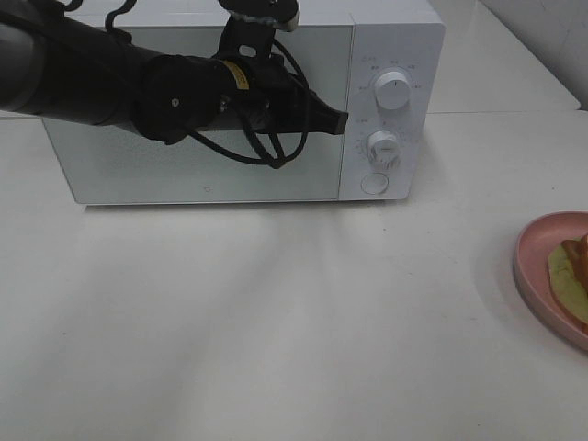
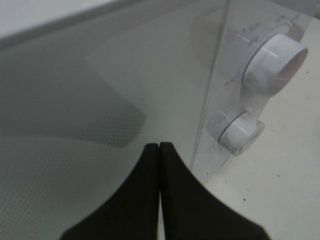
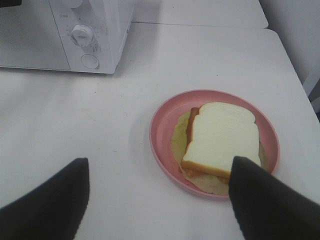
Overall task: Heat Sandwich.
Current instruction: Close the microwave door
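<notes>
Right wrist: sandwich on pink plate.

Bright, even overhead light; soft shadows on table; close-ups blurry

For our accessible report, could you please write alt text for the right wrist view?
A sandwich topped with white bread lies on a pink plate on a white table, between the open right gripper fingertips. A white microwave stands beyond.
</notes>
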Tool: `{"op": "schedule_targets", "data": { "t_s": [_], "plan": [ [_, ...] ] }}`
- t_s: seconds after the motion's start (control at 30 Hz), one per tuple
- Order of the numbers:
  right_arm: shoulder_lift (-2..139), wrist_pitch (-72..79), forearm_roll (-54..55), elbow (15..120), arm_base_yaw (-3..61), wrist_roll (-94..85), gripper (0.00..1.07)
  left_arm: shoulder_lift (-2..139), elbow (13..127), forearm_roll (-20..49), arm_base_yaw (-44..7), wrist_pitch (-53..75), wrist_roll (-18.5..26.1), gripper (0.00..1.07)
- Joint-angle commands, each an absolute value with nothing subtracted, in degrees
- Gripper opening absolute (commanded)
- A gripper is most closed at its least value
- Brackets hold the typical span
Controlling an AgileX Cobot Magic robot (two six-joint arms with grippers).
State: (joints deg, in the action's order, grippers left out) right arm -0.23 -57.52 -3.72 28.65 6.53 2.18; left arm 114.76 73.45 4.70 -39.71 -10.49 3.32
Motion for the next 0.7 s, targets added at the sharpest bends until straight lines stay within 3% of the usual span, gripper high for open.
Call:
{"op": "schedule_targets", "data": {
  "t_s": [0.03, 0.17, 0.7],
  "plan": [
    [-1.72, -57.24, -3.9, 28.53, 6.07, 2.12, 0.75, 112.36, 73.97, 5.44, -40.85, -4.93, 2.81, 0.0],
    [-1.72, -57.24, -3.9, 28.53, 6.07, 2.12, 0.75, 111.04, 73.97, 5.44, -40.97, -1.2, 2.81, 0.0],
    [-1.72, -57.24, -3.9, 28.53, 6.07, 2.12, 0.75, 101.76, 73.97, 5.44, -40.97, 33.23, 2.64, 0.0]
  ]
}}
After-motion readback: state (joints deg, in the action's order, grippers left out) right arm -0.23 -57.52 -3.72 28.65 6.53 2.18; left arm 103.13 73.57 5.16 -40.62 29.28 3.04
